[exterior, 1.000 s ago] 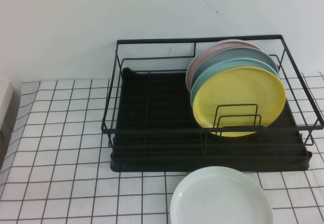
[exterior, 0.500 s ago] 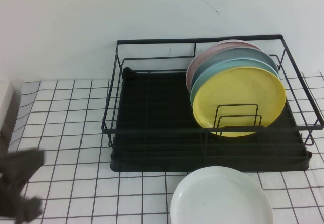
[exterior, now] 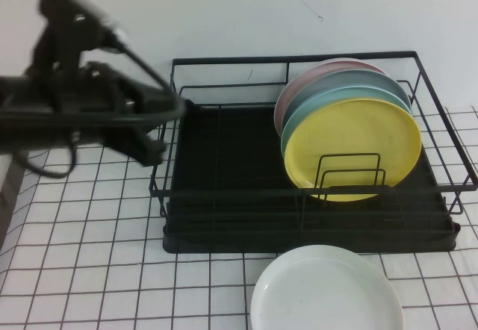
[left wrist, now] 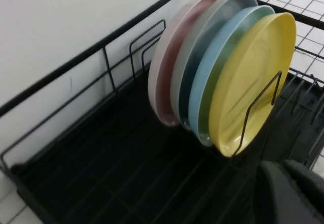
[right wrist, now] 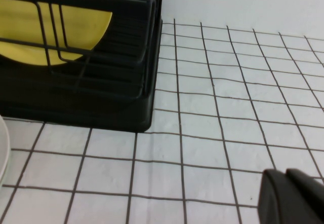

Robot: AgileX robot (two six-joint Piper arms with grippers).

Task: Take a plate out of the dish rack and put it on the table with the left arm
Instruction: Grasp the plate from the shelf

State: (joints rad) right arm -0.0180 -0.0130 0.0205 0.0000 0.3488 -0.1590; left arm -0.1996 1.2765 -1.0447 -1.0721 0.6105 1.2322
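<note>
The yellow plate (exterior: pixel 351 147) stands upright at the front of a row of plates in the right half of the black dish rack (exterior: pixel 224 195). My left arm reaches in from the left, blurred, and its gripper (exterior: pixel 153 151) is at the rack's left end, well apart from the plate. In the left wrist view the yellow plate (left wrist: pixel 253 77) leans on a wire divider, and the left gripper (left wrist: pixel 283 171), shut and empty, is over the rack's tray (left wrist: pixel 101 173). My right gripper (right wrist: pixel 293 196) is shut and empty, low over the gridded table (right wrist: pixel 228 107) to the right of the rack (right wrist: pixel 101 97).
Light blue (exterior: pixel 328 106), grey-green and pink (exterior: pixel 314 76) plates stand behind the yellow one. A white plate (exterior: pixel 326 289) lies flat on the table in front of the rack. The rack's left half holds no plates. A white wall is close behind.
My left arm has come into the high view from the lower left and swung up to the rack's left end. The plates and the rack have not moved.
</note>
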